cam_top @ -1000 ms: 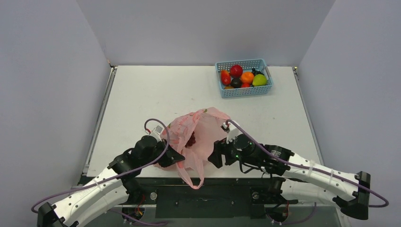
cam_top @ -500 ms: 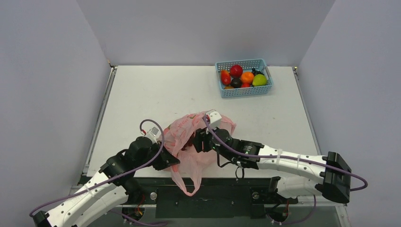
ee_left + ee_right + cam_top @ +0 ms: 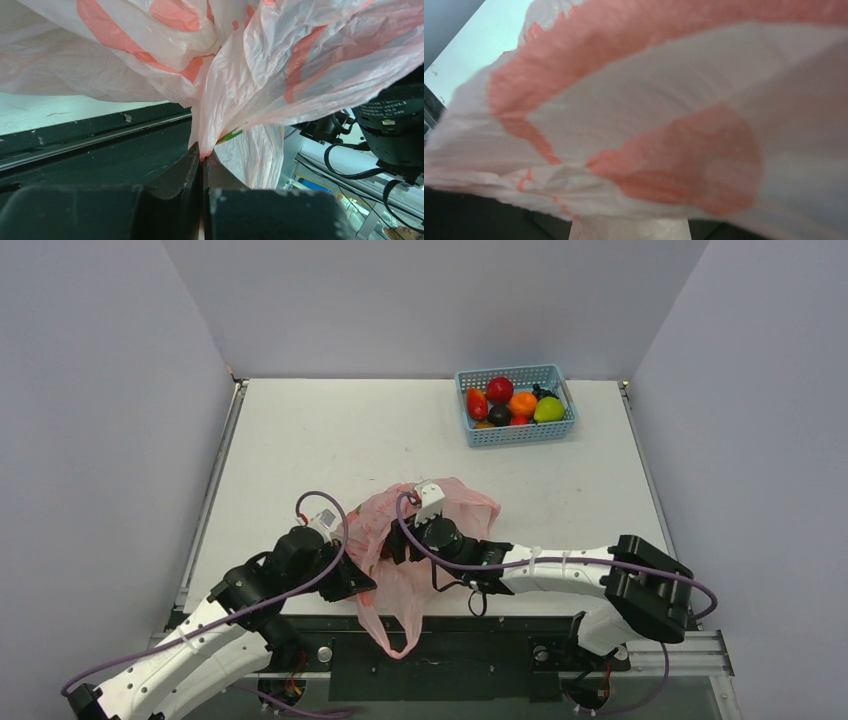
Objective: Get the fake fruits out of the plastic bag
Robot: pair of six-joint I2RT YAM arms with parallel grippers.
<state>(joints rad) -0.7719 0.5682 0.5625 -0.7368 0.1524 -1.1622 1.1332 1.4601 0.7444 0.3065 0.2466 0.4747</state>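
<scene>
The pink plastic bag lies crumpled near the table's front edge, with one loop handle hanging over the edge. My left gripper is shut on the bag's left edge; the left wrist view shows its jaws pinching the plastic. My right gripper reaches from the right into the bag's mouth. The right wrist view shows mostly blurred pink plastic close to the lens, and its fingers are partly hidden. A bit of dark red fruit shows inside the bag. A yellow-green fruit and a small dark round one lie in the basket.
A light blue mesh basket stands at the back right with several fruits, among them a round red one and a round orange one. Grey walls close in the table on three sides.
My right arm has swung left and its gripper has pushed into the bag's mouth, covering most of the dark red fruit seen earlier. My left gripper has kept its hold and shifted slightly.
</scene>
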